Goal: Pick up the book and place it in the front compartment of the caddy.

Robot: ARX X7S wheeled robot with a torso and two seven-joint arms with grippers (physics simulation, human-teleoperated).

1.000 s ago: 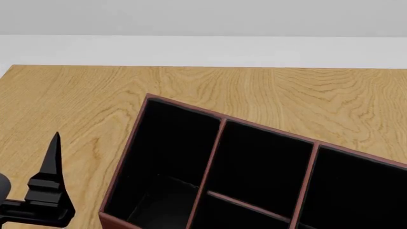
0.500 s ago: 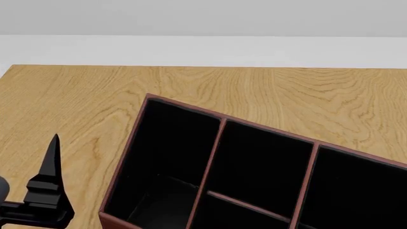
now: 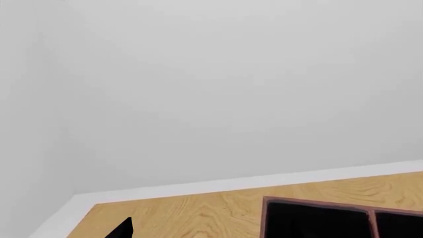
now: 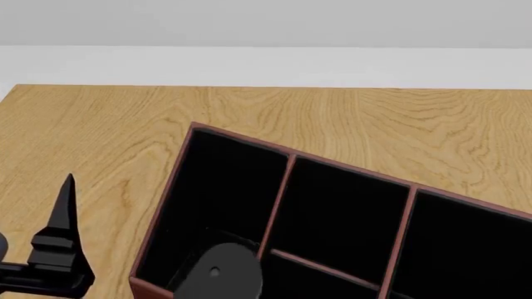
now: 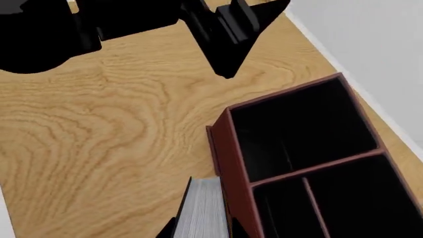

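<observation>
The book (image 5: 203, 210) is lifted: the right wrist view shows its white page edges held in the right end effector (image 5: 201, 228), just outside the caddy (image 5: 228, 153) wall, above the wooden worktop (image 5: 99, 129). Placing in the front compartment is not yet done. The left end effector (image 4: 58, 249) hovers beside the caddy; open/closed cannot be told.

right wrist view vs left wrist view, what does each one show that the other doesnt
Only the right wrist view shows the book, white page edges facing the camera, close against the caddy's outer wall, with dark gripper parts above.

Only the left wrist view shows the large white wall, taking up most of the picture.

Both show the wooden table and the caddy's red-brown rim around black cells, though the left wrist view catches just one corner.
</observation>
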